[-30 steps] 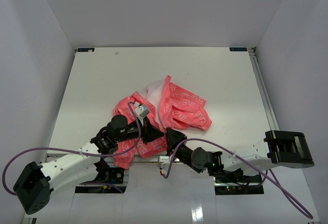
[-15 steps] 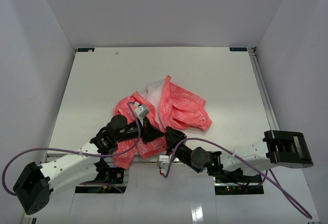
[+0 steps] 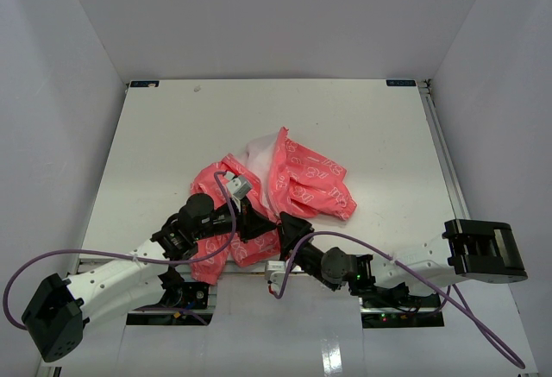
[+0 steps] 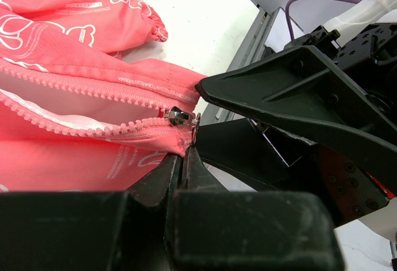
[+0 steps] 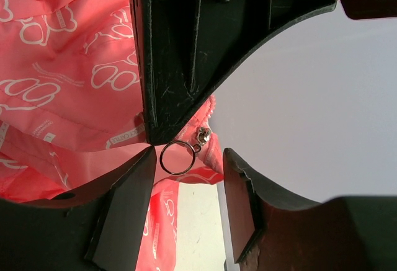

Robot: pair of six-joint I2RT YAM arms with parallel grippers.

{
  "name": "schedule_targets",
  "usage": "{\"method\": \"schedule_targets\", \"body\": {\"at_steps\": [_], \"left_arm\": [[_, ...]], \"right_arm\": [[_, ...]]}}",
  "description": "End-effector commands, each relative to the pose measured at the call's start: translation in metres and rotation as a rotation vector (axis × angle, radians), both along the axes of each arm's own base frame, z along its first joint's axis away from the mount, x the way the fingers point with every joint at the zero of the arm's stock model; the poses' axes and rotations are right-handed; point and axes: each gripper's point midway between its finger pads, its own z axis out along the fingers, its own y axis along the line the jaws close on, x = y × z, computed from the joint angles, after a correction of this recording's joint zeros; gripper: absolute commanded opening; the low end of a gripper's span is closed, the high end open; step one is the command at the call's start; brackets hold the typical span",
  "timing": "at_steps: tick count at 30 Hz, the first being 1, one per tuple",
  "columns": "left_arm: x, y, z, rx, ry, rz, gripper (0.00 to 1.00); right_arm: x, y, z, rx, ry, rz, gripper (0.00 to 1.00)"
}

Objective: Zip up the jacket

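The coral-pink jacket lies crumpled on the middle of the table, its white lining showing at the top. My left gripper is shut on the jacket's bottom hem, just below the zipper slider; the zipper teeth above it are parted. My right gripper stands open facing the left one. The slider's round pull ring hangs between its fingers, touching neither that I can see. The left gripper's black finger fills the top of the right wrist view.
The white table is walled in on three sides. A metal rail runs along its near edge, just behind both grippers. Purple cables loop off each arm.
The right gripper's jaws have opened wider around the pull ring. The left gripper and the jacket have stayed put.
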Motion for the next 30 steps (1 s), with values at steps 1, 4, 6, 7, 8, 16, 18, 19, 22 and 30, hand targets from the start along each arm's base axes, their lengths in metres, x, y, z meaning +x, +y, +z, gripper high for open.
{"method": "schedule_targets", "body": {"at_steps": [1,4,6,7,8,16,18,19,22,30], "left_arm": [[-0.003,-0.001,0.012,-0.032,-0.022,-0.019,0.00],[-0.003,-0.001,0.012,-0.032,-0.022,-0.021,0.00],[-0.004,-0.001,0.012,-0.031,-0.021,-0.022,0.00],[-0.004,-0.001,0.012,-0.032,-0.022,-0.022,0.00],[-0.004,-0.001,0.013,-0.034,-0.024,-0.022,0.00],[-0.004,-0.001,0.012,-0.032,-0.022,-0.024,0.00],[-0.004,-0.001,0.012,-0.033,-0.023,-0.022,0.00],[-0.003,-0.001,0.012,-0.033,-0.023,-0.021,0.00],[-0.004,-0.001,0.012,-0.032,-0.022,-0.022,0.00],[-0.003,0.000,0.013,-0.034,-0.024,-0.018,0.00]], "right_arm": [[0.002,0.001,0.014,0.066,0.014,-0.017,0.52],[0.002,0.000,0.013,0.061,0.014,-0.021,0.49],[0.003,0.000,0.013,0.061,0.011,-0.029,0.47],[0.004,0.001,0.013,0.060,0.008,-0.034,0.45],[0.004,0.001,0.012,0.057,0.004,-0.040,0.43],[0.010,-0.006,0.023,0.093,-0.035,-0.086,0.37],[0.010,-0.007,0.025,0.104,-0.030,-0.087,0.36],[0.010,-0.007,0.026,0.105,-0.029,-0.089,0.36],[0.011,-0.009,0.028,0.118,-0.023,-0.093,0.36],[0.010,-0.011,0.030,0.130,-0.015,-0.088,0.18]]}}
